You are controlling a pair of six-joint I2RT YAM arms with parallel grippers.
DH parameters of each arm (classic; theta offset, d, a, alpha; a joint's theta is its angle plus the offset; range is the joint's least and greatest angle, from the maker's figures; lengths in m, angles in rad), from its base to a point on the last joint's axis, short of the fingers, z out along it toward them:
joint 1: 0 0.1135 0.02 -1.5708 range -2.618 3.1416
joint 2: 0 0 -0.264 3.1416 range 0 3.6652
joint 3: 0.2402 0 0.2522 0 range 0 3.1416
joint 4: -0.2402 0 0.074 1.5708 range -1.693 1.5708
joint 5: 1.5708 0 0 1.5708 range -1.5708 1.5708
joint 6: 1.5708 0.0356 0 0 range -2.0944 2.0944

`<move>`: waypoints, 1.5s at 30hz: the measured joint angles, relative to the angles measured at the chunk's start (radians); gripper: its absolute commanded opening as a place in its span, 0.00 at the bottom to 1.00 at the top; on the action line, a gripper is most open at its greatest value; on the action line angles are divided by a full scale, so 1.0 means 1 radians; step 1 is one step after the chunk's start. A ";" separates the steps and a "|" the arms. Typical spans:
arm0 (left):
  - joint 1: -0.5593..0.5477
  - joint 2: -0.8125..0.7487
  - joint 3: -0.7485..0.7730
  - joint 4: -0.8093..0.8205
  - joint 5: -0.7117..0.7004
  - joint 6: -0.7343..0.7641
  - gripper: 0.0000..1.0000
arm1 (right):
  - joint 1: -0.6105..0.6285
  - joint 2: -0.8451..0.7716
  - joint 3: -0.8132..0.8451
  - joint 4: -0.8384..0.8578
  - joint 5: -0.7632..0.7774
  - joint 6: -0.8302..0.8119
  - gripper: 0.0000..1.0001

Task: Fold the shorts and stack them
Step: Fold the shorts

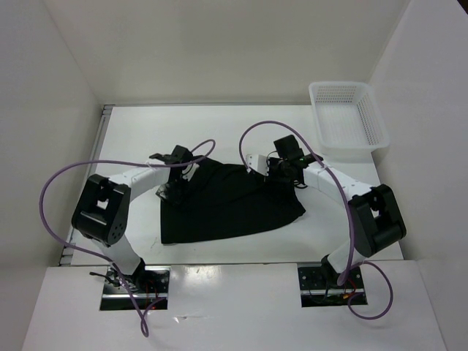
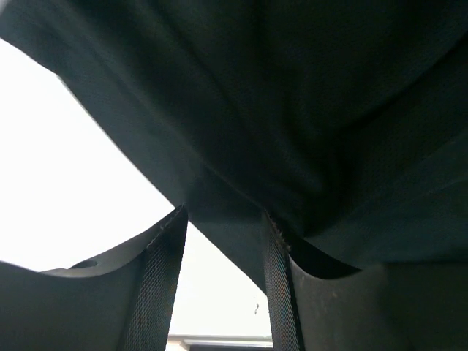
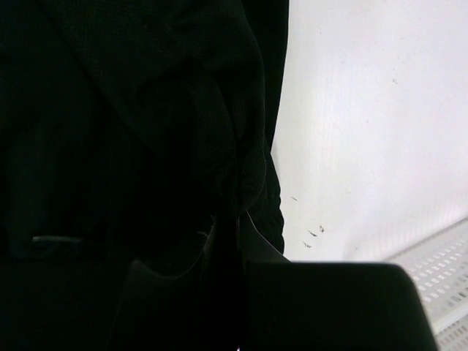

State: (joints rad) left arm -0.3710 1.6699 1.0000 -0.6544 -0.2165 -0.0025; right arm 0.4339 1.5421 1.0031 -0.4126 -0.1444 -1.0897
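The black shorts (image 1: 227,205) lie spread on the white table in the middle of the top view. My left gripper (image 1: 173,189) is at their far left corner. In the left wrist view its fingers stand apart, the gripper (image 2: 223,216) is open, and the edge of the shorts (image 2: 292,110) drapes across the fingertips. My right gripper (image 1: 260,167) is at the far right edge of the shorts. In the right wrist view it (image 3: 238,219) is shut on a bunched fold of the shorts (image 3: 110,110).
A white plastic mesh basket (image 1: 349,110) stands at the back right of the table; its corner shows in the right wrist view (image 3: 446,285). White walls enclose the table on the left, back and right. Purple cables loop over both arms.
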 measured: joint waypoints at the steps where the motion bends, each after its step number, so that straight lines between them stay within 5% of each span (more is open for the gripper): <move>1: 0.006 0.010 0.027 -0.028 0.012 0.000 0.53 | 0.000 0.000 0.000 0.000 0.002 0.000 0.00; 8: 0.190 0.131 0.391 -0.137 0.261 -0.001 0.43 | 0.000 0.000 0.001 0.003 0.010 0.043 0.00; 12: 0.301 0.100 0.341 -0.154 0.432 -0.002 0.42 | 0.000 0.000 0.000 0.010 0.033 0.101 0.00; 17: 0.308 0.082 0.157 -0.230 0.551 -0.002 0.42 | 0.000 0.000 -0.001 0.010 0.055 0.135 0.00; 45: 0.431 0.190 0.148 -0.205 0.591 -0.002 0.46 | 0.006 0.000 -0.001 0.008 0.058 0.142 0.00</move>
State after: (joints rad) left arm 0.0605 1.8595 1.1484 -0.8593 0.3744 -0.0044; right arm 0.4404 1.5425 1.0019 -0.4046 -0.0864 -0.9478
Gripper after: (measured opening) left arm 0.460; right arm 0.127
